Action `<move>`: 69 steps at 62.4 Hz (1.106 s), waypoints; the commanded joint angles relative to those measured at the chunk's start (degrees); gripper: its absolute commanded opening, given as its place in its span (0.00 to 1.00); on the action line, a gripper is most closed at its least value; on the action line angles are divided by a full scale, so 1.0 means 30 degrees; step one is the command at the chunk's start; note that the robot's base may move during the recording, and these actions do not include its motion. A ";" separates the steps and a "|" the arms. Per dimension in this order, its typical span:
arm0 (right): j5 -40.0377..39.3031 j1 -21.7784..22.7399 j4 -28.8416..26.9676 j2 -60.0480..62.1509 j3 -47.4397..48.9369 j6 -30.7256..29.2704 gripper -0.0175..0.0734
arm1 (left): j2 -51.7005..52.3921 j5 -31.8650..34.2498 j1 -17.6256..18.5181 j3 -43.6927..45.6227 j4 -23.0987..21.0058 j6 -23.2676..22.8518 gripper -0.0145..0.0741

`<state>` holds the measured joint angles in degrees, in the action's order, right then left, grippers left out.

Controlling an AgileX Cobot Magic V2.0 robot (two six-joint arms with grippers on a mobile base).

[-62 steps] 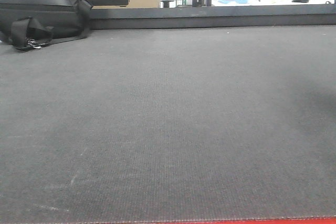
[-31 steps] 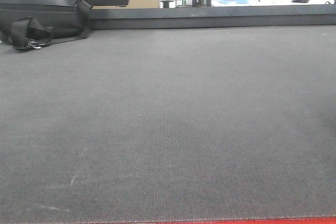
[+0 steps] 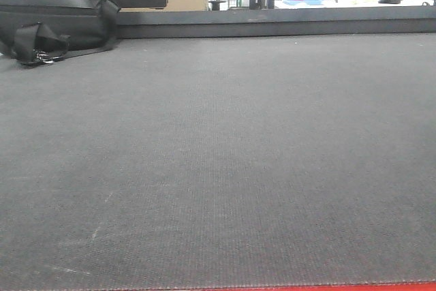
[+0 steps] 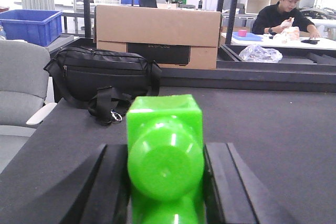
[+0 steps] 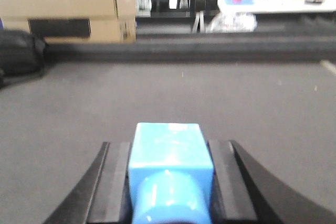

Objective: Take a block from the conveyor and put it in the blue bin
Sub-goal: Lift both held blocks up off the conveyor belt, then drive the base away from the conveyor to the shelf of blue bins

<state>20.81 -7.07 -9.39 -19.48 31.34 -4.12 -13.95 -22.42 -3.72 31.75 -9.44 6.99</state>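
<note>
Gripping a green block [image 4: 164,129] between its two black fingers [image 4: 113,182], the left gripper [image 4: 166,192] is clenched on it over the conveyor [image 4: 273,129]; whether the block touches the dark grey belt cannot be told. The right gripper [image 5: 170,192] likewise grasps a blue block [image 5: 169,150] over the same belt (that view is blurred). The blue bin [image 4: 31,24] stands off the belt at the far left, beyond a grey chair [image 4: 21,82], well apart from both blocks. A black bag [image 4: 105,77] lies at the belt's far left edge, a cardboard box [image 4: 157,35] behind it; a person [image 4: 281,14] sits at a white table further back. The front view shows the woven belt and its red frame [image 3: 340,287].
</note>
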 commanded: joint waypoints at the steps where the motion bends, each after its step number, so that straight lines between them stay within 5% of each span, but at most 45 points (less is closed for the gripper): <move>1: -0.0617 0.0004 0.0144 0.0476 -0.0024 -0.0170 0.01 | 0.0119 0.0278 0.0121 -0.0041 0.0026 -0.0069 0.04; 69: -0.0646 0.0004 0.0144 0.0612 -0.0024 -0.0170 0.01 | 0.0118 0.0394 0.0121 -0.0041 0.0026 -0.0069 0.04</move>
<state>20.35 -7.07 -9.39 -17.93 31.34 -4.25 -13.95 -22.42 -3.72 31.75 -9.35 6.95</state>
